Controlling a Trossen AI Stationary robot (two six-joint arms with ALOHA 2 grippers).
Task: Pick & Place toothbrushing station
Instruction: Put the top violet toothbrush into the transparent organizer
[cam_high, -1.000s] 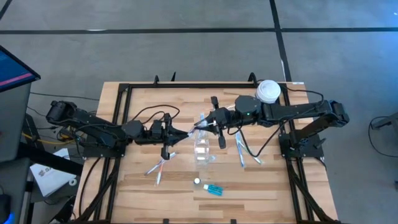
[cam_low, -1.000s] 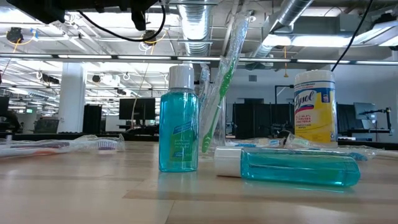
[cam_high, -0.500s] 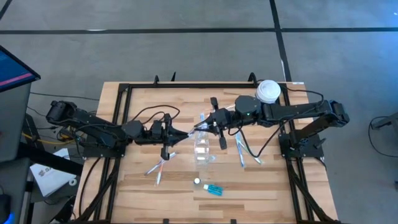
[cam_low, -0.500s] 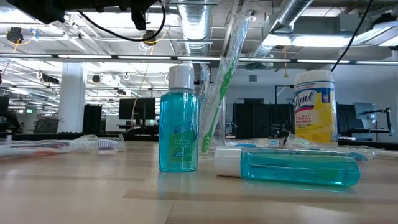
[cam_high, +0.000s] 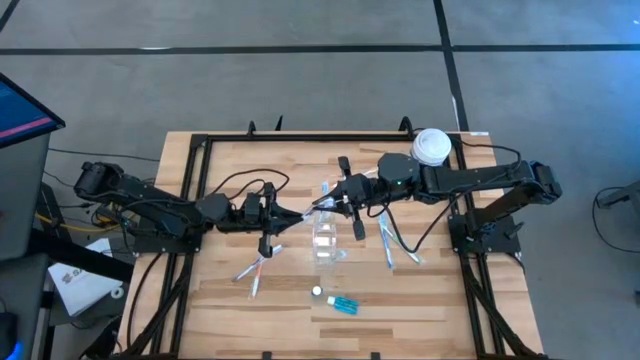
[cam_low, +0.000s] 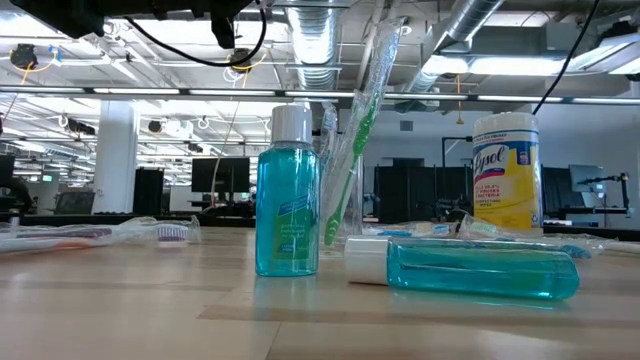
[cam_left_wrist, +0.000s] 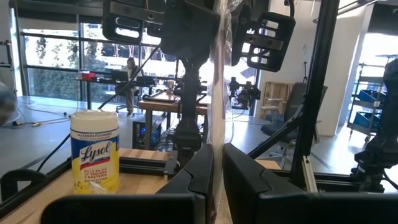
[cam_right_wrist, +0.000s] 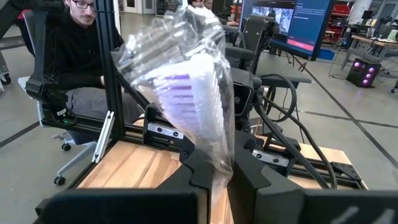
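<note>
High view: both pincers, left pincer (cam_high: 300, 215) and right pincer (cam_high: 322, 203), pinch one plastic-wrapped toothbrush (cam_high: 312, 208); next, one should let go above the clear tumbler (cam_high: 326, 238).

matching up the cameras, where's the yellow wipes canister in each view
High view: yellow wipes canister at the picture's upper right corner of the wooden table top.
Low view: right of centre, behind the lying blue bottle.
Left wrist view: at the left, standing on the wood.
Right wrist view: not in it.
Shared landmark: that wooden table top.
Left pincer and right pincer meet mid-table, shut on a wrapped toothbrush.
</note>
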